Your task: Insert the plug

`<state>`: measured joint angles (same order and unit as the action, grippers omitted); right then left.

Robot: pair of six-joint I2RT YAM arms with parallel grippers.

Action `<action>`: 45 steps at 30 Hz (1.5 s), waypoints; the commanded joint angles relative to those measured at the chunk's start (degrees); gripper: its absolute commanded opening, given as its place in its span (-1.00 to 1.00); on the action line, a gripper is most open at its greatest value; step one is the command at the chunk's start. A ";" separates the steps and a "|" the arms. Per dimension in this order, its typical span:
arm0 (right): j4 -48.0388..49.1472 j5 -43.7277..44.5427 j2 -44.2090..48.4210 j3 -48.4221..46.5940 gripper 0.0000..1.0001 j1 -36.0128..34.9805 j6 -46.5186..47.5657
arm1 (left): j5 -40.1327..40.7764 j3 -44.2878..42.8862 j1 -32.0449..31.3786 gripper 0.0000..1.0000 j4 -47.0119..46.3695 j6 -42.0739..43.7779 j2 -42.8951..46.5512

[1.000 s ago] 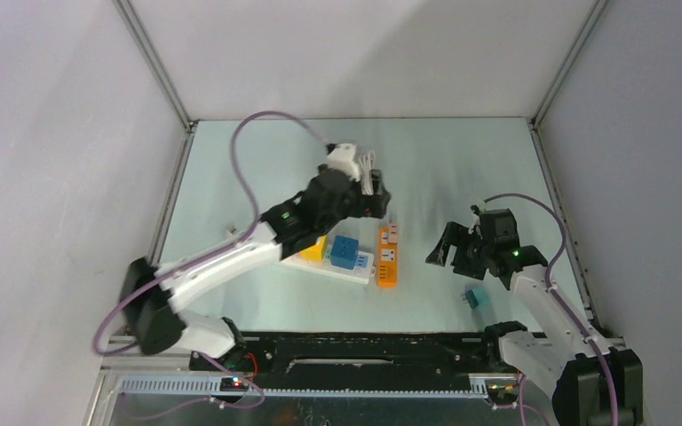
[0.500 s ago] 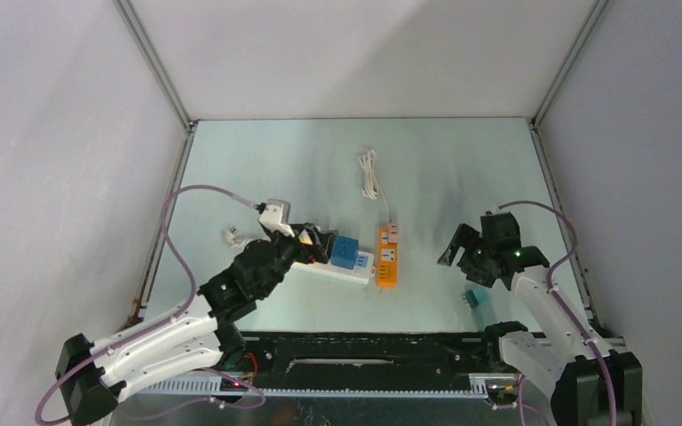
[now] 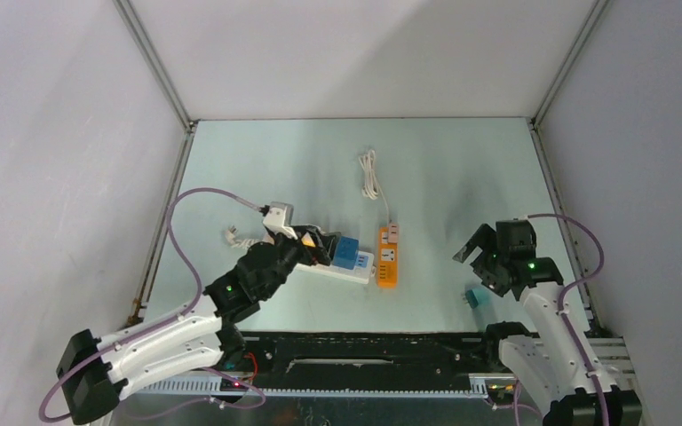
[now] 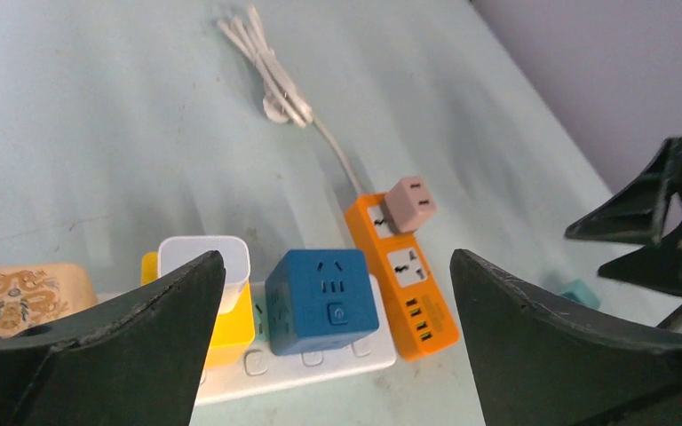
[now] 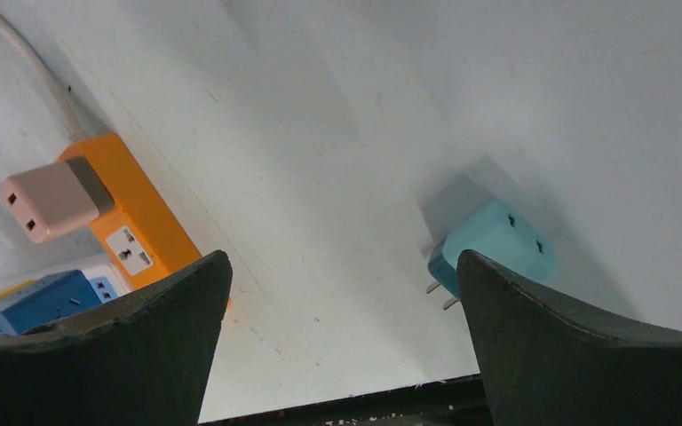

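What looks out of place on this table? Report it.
The teal plug lies loose on its side near the right front edge of the table, prongs bared, apart from the orange power strip. Nothing else stands out.

Your right gripper [image 5: 342, 266]: jaws wide apart | teal plug [image 5: 495, 250]: well right of orange power strip [image 5: 138, 222], prongs toward it | pink adapter [image 5: 49, 200]: plugged into strip.

Top external: high at the 6 o'clock edge, looking down toward 12 o'clock; whole worktop [image 3: 444, 160] in frame. Left wrist: low, close, facing 2 o'clock. Right wrist: close above the worktop, tilted down toward 10 o'clock. Shared by all three: orange power strip [image 3: 387, 256], blue cube adapter [image 3: 346, 252].
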<state>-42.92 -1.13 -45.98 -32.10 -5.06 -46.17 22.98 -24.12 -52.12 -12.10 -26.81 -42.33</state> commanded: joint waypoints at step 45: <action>1.99 -5.59 -23.99 -1.58 -0.92 9.37 -2.06 | 1.17 -7.34 0.35 0.99 6.77 2.46 -2.13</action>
<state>-44.03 -5.28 -72.18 -33.12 4.69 -48.38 23.88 -27.77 -52.05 -5.10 -23.97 -45.47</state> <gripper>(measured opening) 0.479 0.996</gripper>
